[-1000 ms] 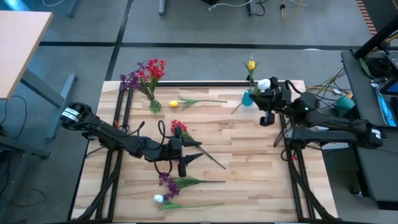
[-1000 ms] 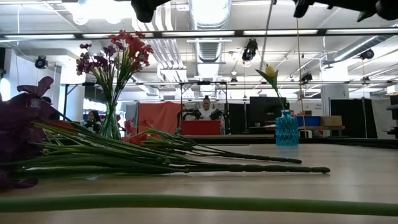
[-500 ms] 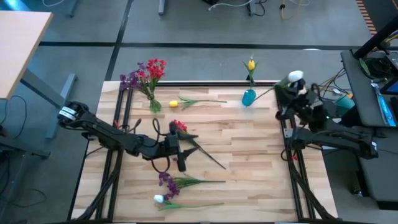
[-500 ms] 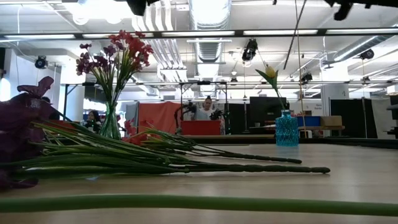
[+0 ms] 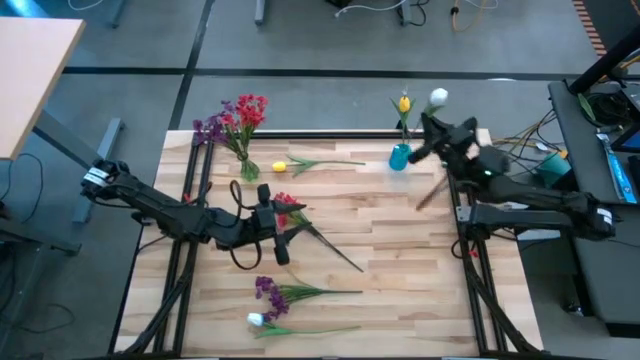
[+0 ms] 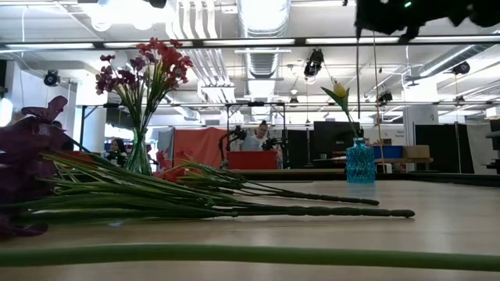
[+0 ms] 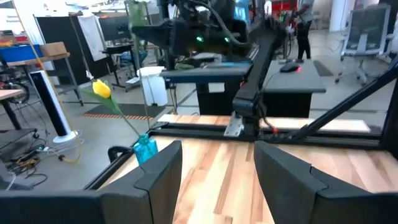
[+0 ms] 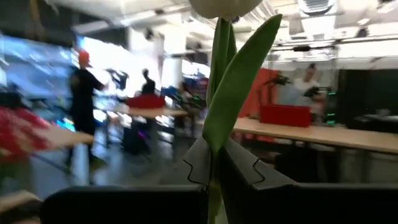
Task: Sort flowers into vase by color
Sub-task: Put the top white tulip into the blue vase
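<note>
My right gripper (image 5: 438, 132) is shut on a white flower, raised beside the blue vase (image 5: 399, 157). That vase holds a yellow flower (image 5: 404, 103). The white head (image 5: 438, 97) is uppermost, and the stem hangs straight down in the low view (image 6: 358, 86). My left gripper (image 5: 280, 235) is open and empty, above the table beside a red flower (image 5: 288, 205) that lies flat. A clear vase (image 5: 248, 168) holds red and purple flowers (image 5: 235, 118). A yellow flower (image 5: 281, 167), a purple flower (image 5: 267, 290) and a white flower (image 5: 256, 320) lie on the table. My right gripper pinches the white flower's stem (image 8: 214, 186) between its two fingers, on the upper part below the leaf (image 8: 236, 87) and the head. The fingers lie across the stem. The flower is lifted clear and stands upright, its long lower stem (image 5: 430, 192) hanging free below the gripper.
The blue vase also shows in the left wrist view (image 7: 146, 148), at the table's far side. Black frame rails (image 5: 195, 175) run along the table's left and right sides. People stand in the room beyond the table (image 6: 258, 134).
My right gripper has carried the white flower from beside the blue vase toward the table's right edge, then back toward the vase. The flower has turned, head now toward the far edge and stem hanging down. My left gripper has drawn back toward the table's left and far side.
</note>
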`<state>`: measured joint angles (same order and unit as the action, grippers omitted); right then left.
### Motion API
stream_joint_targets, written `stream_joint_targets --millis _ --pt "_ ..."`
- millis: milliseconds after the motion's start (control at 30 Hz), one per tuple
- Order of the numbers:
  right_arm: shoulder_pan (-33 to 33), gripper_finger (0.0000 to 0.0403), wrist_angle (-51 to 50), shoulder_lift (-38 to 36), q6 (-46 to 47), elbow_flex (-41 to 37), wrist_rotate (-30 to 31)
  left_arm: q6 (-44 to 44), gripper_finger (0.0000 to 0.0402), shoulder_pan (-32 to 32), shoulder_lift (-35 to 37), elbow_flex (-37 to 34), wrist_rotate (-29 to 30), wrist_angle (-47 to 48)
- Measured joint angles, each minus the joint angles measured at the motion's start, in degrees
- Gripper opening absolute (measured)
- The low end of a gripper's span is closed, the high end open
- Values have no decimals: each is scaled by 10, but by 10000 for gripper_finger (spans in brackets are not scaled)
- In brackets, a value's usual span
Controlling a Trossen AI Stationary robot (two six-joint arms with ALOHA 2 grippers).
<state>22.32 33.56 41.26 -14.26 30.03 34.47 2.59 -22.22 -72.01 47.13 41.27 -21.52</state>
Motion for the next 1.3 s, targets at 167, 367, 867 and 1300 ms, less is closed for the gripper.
stream_joint_targets --millis 167,367,867,1300 --pt "66 12 5 47 26 16 -12 -3 184 0 1 0 3 9" --pt "119 12 -3 74 71 13 -68 -4 184 0 20 0 3 27" --pt "126 12 -2 78 62 13 -69 -2 185 0 28 0 3 41" --pt "126 12 -4 102 62 13 -60 -5 184 0 27 0 3 46"
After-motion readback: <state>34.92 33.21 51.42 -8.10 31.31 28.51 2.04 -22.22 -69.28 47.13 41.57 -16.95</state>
